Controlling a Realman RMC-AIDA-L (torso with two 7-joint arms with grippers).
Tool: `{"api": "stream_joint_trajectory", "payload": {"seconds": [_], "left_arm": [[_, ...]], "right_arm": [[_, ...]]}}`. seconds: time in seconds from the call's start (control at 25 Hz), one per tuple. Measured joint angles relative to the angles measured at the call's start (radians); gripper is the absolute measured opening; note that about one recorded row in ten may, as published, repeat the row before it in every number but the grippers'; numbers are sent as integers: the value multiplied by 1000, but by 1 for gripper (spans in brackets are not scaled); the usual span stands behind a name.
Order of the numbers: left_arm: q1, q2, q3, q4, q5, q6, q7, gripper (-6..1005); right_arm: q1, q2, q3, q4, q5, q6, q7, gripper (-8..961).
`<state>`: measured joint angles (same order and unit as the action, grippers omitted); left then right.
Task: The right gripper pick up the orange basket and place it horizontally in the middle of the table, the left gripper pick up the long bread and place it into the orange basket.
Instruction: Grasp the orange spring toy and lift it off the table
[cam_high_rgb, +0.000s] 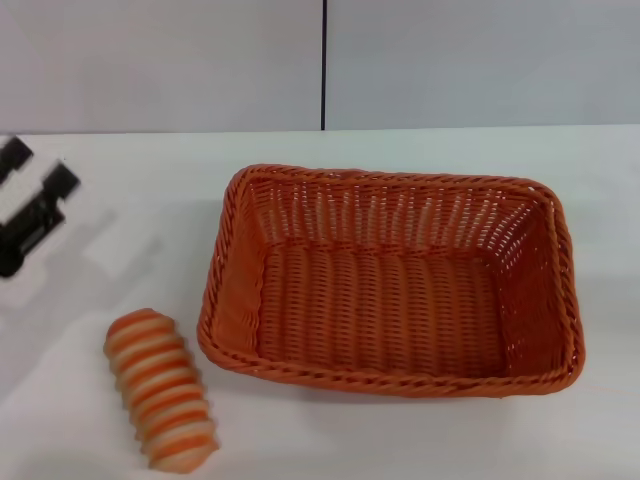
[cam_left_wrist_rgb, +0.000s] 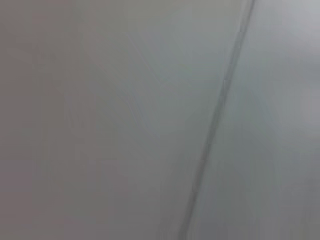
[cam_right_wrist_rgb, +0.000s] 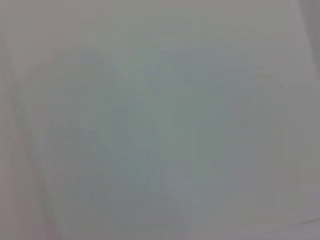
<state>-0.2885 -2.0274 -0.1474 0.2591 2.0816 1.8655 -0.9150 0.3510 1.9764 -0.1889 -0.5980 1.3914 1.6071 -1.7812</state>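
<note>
Though ridged, the long bread (cam_high_rgb: 160, 390) orange-and-cream striped

Only a plain pale grey surface (cam_right_wrist_rgb: 160, 120).

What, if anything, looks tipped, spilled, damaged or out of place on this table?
Nothing stands out. The basket sits upright and empty on the table, its weave looking intact. The bread lies whole beside the basket's left end, outside it. The left tool is at the table's left edge, holding nothing.
</note>
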Motion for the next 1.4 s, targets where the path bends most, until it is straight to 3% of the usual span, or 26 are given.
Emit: {"api": "stream_joint_trajectory", "payload": {"seconds": [0.16,0.36,0.84,1.4], "left_arm": [[36,21,160,56,0,3,-64,784],[81,3,219,98,0,-4,-78,784],[123,-5,309,116,0,-139,-71,782],[114,-28,378,105,1,-296,-72,780]], "right_arm": [[-37,1,157,94,15,-26,-67,519],[-46,3,194,147,15,-75,-100,519],[-21,10,191,168,9,-114,-133,519],[-22,10,188,181,5,-112,-153,519]]}}
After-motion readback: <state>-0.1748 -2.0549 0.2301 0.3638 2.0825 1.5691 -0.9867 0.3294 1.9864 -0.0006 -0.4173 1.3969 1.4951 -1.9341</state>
